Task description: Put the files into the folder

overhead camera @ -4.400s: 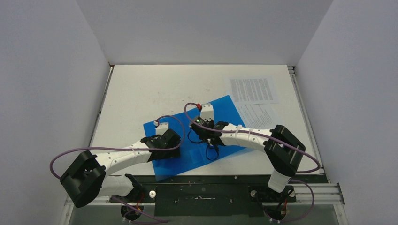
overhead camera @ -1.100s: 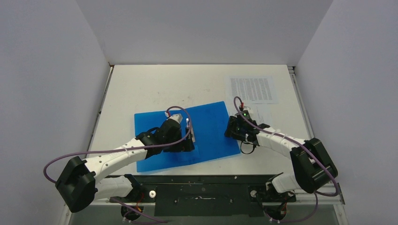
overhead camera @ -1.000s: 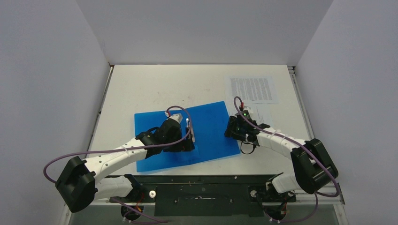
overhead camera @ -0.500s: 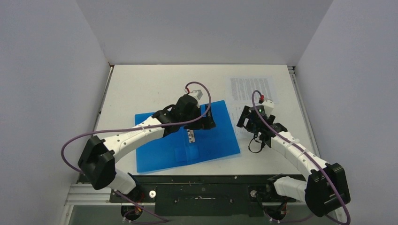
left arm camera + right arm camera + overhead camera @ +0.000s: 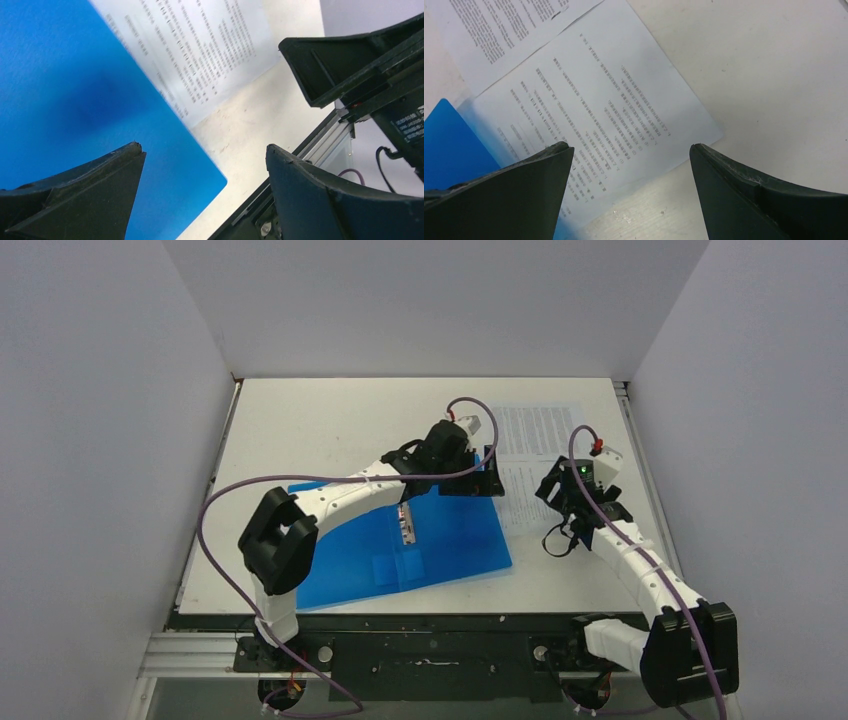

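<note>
The blue folder lies open and flat, with its metal clip along the middle. Two printed files lie to its right: one farther back, the other touching the folder's right edge. My left gripper hovers open over the folder's far right corner; in its wrist view, blue folder and a sheet lie below the left gripper. My right gripper hangs open and empty over the nearer sheet; the right gripper holds nothing, and the other sheet shows beyond.
The black rail runs along the table's near edge. Grey walls close in the white table on three sides. The two grippers hang close together near the folder's right edge.
The left arm swung from the folder's middle out to its far right corner. The right gripper moved back and right, from the folder's edge to over the sheets, jaws now wider.
</note>
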`<state>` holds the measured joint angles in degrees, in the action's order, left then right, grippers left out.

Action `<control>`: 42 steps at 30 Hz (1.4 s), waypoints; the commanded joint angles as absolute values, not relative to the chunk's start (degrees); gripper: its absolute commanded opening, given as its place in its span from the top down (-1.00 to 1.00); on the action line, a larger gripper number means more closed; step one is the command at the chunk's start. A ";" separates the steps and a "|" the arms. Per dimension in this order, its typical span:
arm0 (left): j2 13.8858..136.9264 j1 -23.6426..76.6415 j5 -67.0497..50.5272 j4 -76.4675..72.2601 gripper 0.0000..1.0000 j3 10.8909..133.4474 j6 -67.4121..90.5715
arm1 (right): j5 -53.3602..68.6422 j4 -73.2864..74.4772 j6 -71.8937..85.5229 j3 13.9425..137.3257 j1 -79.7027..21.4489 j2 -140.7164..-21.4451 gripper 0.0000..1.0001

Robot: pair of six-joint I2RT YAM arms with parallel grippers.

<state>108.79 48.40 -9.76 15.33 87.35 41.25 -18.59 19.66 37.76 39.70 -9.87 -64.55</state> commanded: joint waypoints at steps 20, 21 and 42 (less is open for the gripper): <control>140.78 49.22 -11.43 22.53 -0.82 122.73 39.30 | -9.18 2.53 38.46 35.01 3.80 -80.79 -0.80; 141.64 49.22 -11.43 23.12 -0.82 123.46 39.15 | -8.88 2.32 38.75 34.87 3.79 -81.11 -0.80; 144.08 50.17 -15.26 22.15 -0.80 121.11 38.21 | 3.44 -7.03 42.63 29.75 3.83 -85.86 -0.92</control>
<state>142.63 49.23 -13.58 22.41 121.21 39.13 -1.61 -10.35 40.47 32.42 3.79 -84.20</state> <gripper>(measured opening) 0.905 0.979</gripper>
